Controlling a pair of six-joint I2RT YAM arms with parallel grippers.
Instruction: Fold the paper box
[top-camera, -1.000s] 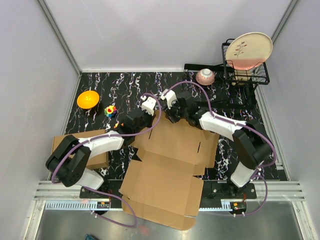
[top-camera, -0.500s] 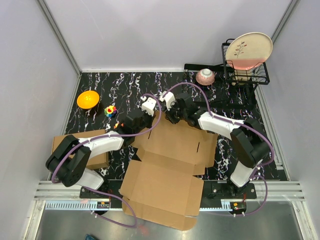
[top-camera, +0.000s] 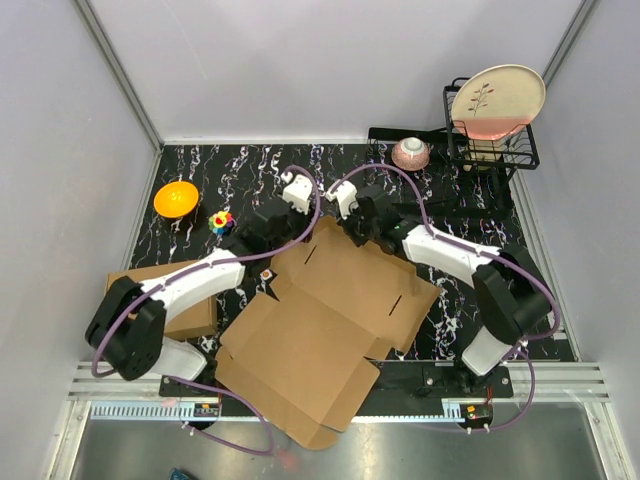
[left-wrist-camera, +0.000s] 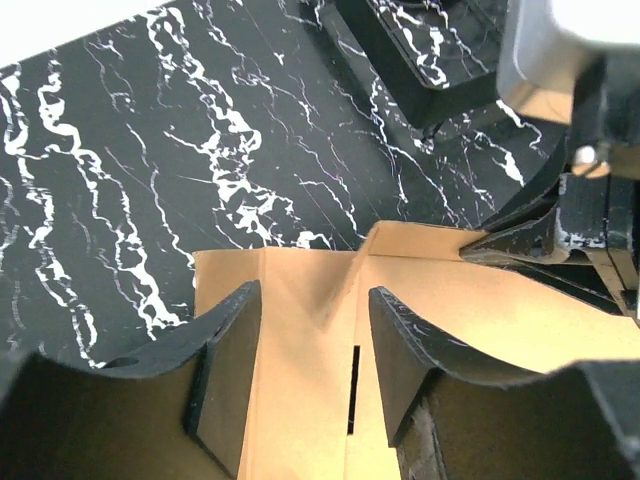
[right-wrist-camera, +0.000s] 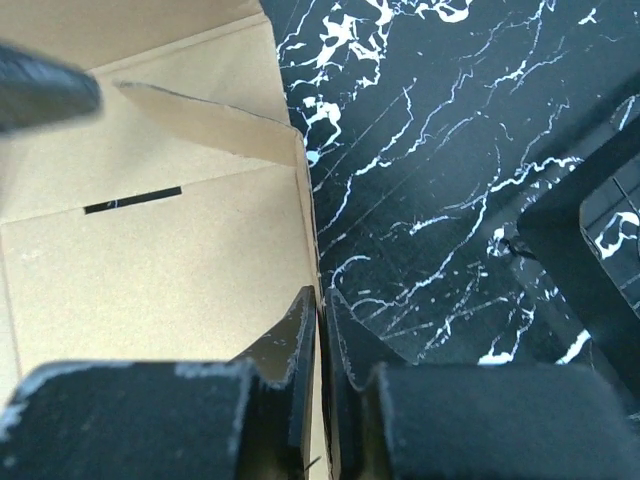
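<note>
Since a second ago the paper box (top-camera: 320, 310) has swung round on the worktop (top-camera: 190, 170). Its near corner now points to the lower middle of the top view. Its far corner lies at centre frame, between my two wrists. My left gripper (left-wrist-camera: 310, 310) has let go and stands open over a creased part of the sheet; whether the jaws touch it, I cannot tell. My right gripper (right-wrist-camera: 322, 305) is pinched on the thin far edge of the cardboard.

Progress, as I judge it: early. The sheet lies almost flat. Only a small flap at the far corner is lifted. No wall is upright, and the tabs and slots are unjoined. All the folding is left.

Pose: both arms reach from the bottom of the frame to its centre, wrists near each other. My left forearm crosses from the left, my right from the right.
</note>
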